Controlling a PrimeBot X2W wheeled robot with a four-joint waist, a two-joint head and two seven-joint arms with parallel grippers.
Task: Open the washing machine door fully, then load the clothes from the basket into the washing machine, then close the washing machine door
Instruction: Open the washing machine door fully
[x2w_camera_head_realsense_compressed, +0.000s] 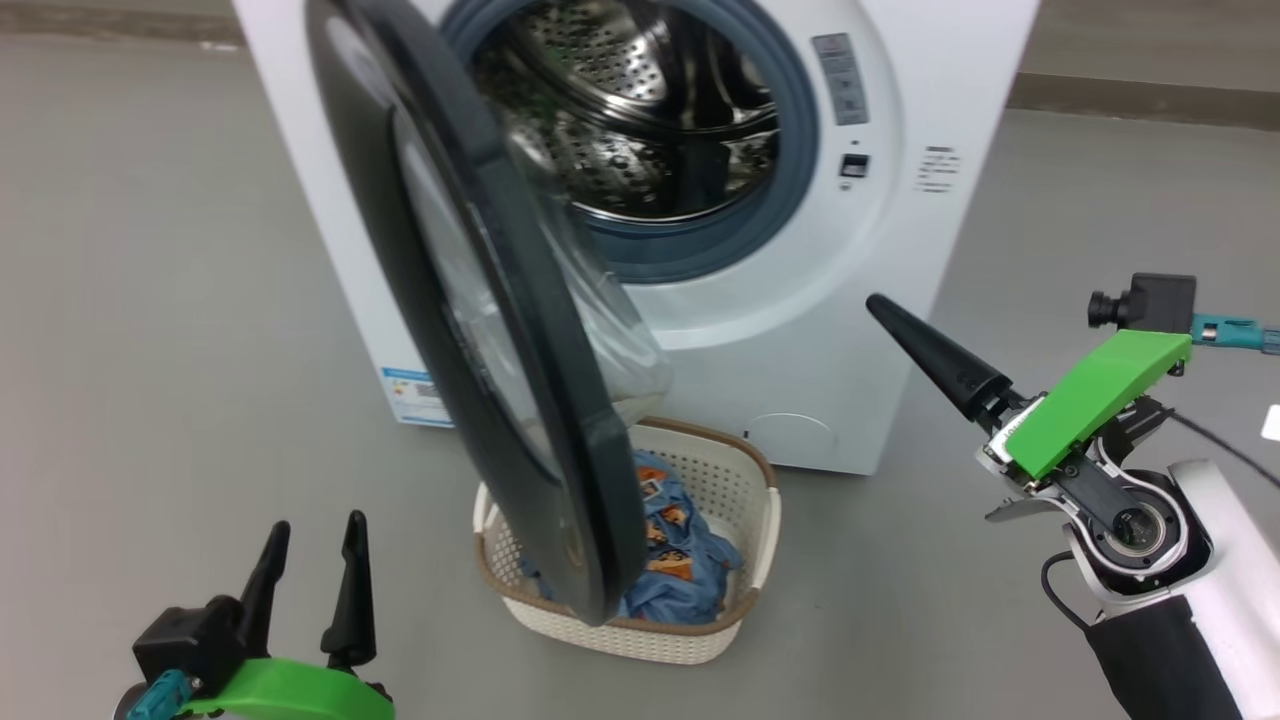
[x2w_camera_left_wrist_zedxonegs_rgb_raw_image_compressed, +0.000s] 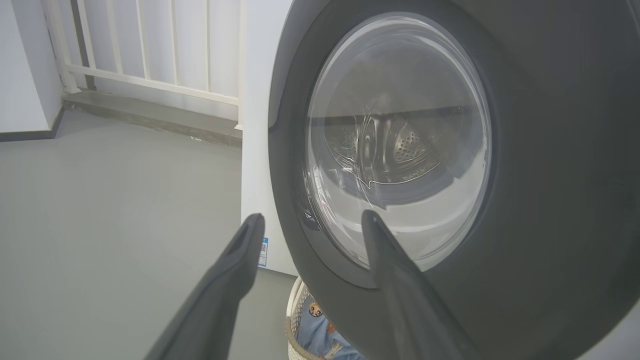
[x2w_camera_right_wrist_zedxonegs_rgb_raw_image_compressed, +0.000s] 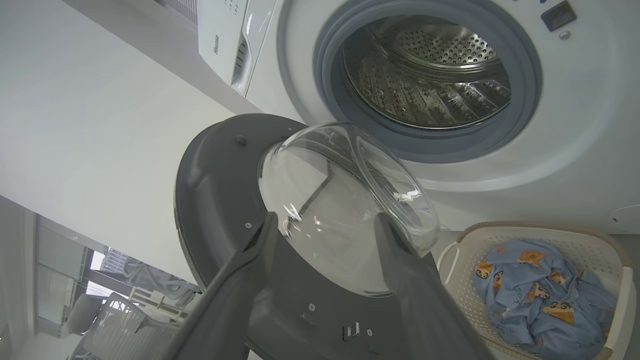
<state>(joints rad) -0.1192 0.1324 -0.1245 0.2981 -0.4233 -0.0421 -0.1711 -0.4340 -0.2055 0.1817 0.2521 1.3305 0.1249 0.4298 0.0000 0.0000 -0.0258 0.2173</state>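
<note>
The washing machine (x2w_camera_head_realsense_compressed: 900, 230) stands ahead with its steel drum (x2w_camera_head_realsense_compressed: 650, 130) exposed. The washing machine door (x2w_camera_head_realsense_compressed: 520, 330) is swung about halfway out, edge-on to me, its glass bowl (x2w_camera_right_wrist_zedxonegs_rgb_raw_image_compressed: 345, 200) facing the opening. Beneath the door sits the basket (x2w_camera_head_realsense_compressed: 745, 480), holding the light blue printed clothes (x2w_camera_head_realsense_compressed: 680, 560). My left gripper (x2w_camera_head_realsense_compressed: 317, 522) is open and low on the door's outer side, apart from it. My right gripper (x2w_camera_head_realsense_compressed: 885, 310) hangs to the right of the machine front, open and empty, pointing at the door's inner face (x2w_camera_right_wrist_zedxonegs_rgb_raw_image_compressed: 220, 165) with the basket (x2w_camera_right_wrist_zedxonegs_rgb_raw_image_compressed: 550, 235) at its right.
Grey floor (x2w_camera_head_realsense_compressed: 150, 300) lies on all sides. A blue-white label (x2w_camera_head_realsense_compressed: 410, 390) and a round flap (x2w_camera_head_realsense_compressed: 790, 435) sit low on the machine. A white railing (x2w_camera_left_wrist_zedxonegs_rgb_raw_image_compressed: 150, 50) stands behind on the left, and pale chairs (x2w_camera_right_wrist_zedxonegs_rgb_raw_image_compressed: 100, 320) show far off.
</note>
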